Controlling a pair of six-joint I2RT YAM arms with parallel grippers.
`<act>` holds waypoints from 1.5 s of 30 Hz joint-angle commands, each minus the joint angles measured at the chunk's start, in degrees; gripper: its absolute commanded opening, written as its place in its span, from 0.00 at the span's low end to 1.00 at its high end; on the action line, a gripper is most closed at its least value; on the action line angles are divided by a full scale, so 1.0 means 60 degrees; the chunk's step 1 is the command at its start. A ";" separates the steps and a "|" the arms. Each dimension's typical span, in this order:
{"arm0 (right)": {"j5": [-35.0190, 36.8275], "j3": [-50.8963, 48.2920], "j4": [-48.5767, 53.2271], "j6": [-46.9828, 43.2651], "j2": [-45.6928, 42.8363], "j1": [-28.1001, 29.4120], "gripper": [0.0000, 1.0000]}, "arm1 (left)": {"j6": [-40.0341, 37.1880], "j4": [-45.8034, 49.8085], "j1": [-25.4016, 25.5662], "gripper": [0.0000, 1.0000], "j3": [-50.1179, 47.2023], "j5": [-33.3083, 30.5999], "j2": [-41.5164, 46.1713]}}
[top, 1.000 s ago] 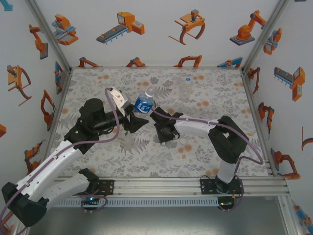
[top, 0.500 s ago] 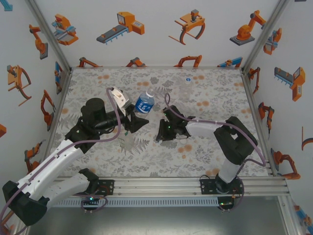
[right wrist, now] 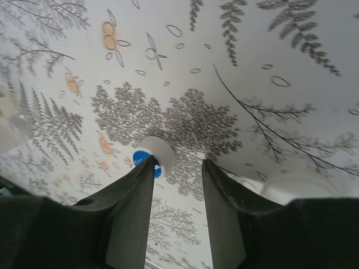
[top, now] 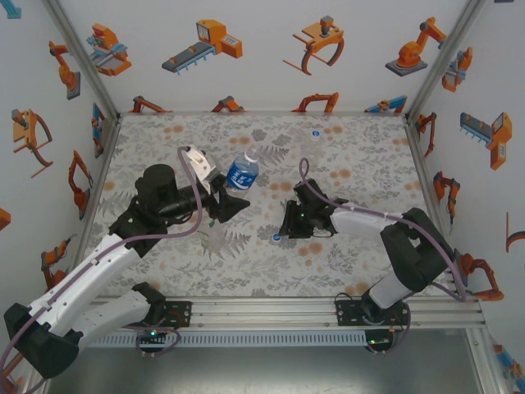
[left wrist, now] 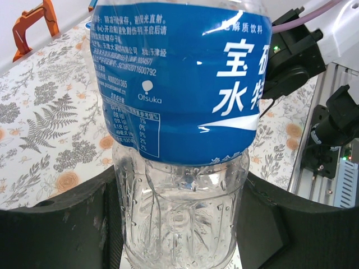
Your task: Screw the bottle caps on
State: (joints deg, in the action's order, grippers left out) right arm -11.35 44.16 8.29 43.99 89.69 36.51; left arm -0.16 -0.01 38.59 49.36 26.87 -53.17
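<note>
Your right gripper [top: 285, 231] sits low over the floral table [top: 369, 164], near the middle, and its jaws stand apart with nothing between them. In the right wrist view a bottle cap [right wrist: 155, 152], white with a blue patch, lies on the table at the tip of the finger on the left of that view, partly hidden behind it; you see the same cap from above just beside the gripper's tip [top: 276, 238]. A pale round object [right wrist: 300, 188] shows past the other finger, too blurred to name.

Further out and to the left, your left gripper [top: 228, 199] is clamped on the blue-label bottle [top: 241, 172]. In the left wrist view the black fingers [left wrist: 61, 224] press against the clear ribbed lower part of that bottle [left wrist: 179, 84] from both sides, with the blue label above them and droplets inside the plastic. From above, the bottle is lifted off the table and tilted, its top pointing away from the arms' bases. You cannot tell whether its neck carries a cap.

Far back on the table, well apart from both grippers, a second cap [top: 314, 134] sits on a clear standing bottle.
</note>
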 commanded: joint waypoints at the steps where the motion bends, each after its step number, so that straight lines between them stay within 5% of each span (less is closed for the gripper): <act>1: 0.0832 0.0608 0.1212 -0.0546 -0.0256 0.0192 0.41 | 0.0126 -0.0295 0.0014 0.00 0.0234 0.0238 -0.0031; 14: 0.3159 0.2991 0.3012 -0.2447 0.0840 0.2056 0.49 | 0.0097 -0.0071 0.0013 0.00 -0.0060 -0.0082 0.0492; 45: 0.2757 0.2981 0.2721 -0.2440 0.1991 0.2387 0.37 | 0.0217 -0.0470 0.0014 0.00 -0.0138 0.0047 0.0213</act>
State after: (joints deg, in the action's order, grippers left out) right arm 5.04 61.28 23.59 29.89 100.62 50.41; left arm 0.08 -0.60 38.59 48.69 26.57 -51.64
